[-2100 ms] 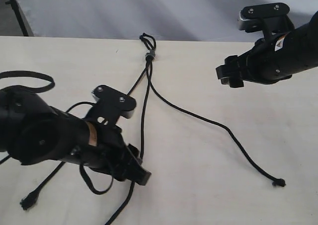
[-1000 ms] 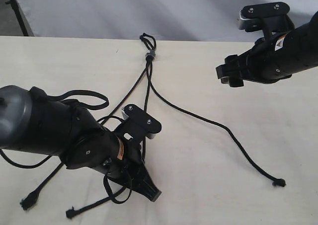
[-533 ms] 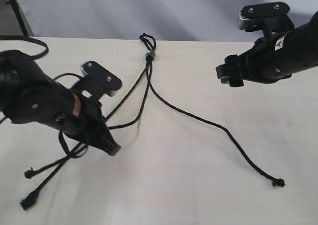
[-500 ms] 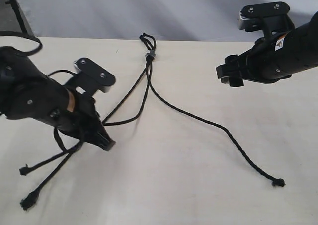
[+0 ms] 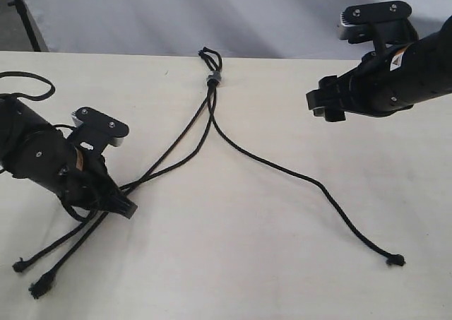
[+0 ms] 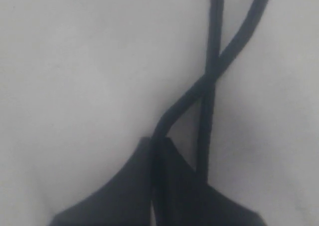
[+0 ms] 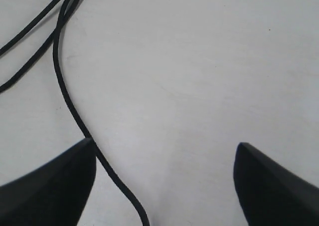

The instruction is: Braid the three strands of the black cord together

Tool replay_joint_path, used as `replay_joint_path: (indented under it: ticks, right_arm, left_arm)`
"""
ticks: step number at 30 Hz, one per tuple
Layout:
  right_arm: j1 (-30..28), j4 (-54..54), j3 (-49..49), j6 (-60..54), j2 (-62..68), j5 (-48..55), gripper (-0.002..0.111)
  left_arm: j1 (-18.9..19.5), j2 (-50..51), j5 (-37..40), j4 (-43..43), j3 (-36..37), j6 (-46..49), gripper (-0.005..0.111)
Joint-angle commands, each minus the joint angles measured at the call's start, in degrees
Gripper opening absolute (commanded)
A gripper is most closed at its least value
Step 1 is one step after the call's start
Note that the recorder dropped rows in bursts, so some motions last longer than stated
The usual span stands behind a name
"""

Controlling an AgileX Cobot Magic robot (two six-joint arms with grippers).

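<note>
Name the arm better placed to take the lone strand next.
Right. The right gripper is open and nearer the lone strand; the left gripper is shut on another strand.

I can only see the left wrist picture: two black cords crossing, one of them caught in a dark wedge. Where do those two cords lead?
Observer: Both run up to a grey band that binds them together, with a small loop just past it.
Visitor: So there are only two cords?
Observer: No. A third strand leaves the same band and lies apart on the right of the exterior view, its knotted tip loose on the table.
Visitor: Is the other arm busy with that one?
Observer: No. The right gripper hovers open above the table and holds nothing.
</note>
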Motion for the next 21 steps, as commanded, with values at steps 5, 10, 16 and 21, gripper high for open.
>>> replay_joint_path:
  ticks: [5, 10, 16, 21]
  right_arm:
    - [-0.28, 0.0, -0.15, 0.0, -0.17, -1.39, 0.072]
    - [-0.28, 0.0, -0.15, 0.0, -0.17, -1.18, 0.072]
    - [-0.28, 0.0, -0.15, 0.0, -0.17, -1.18, 0.072]
    - [-0.28, 0.0, -0.15, 0.43, -0.17, -1.17, 0.072]
  left_arm:
    - [-24.56, 1.13, 7.57, -14.83, 0.51, 4.77, 0.0]
    - [-25.72, -7.83, 7.82, -5.2, -0.87, -1.89, 0.0]
    - [-14.91, -17.17, 11.0, -1.02, -0.73, -5.02, 0.0]
    - [-5.99, -19.51, 12.7, -0.9, -0.73, -5.02, 0.0]
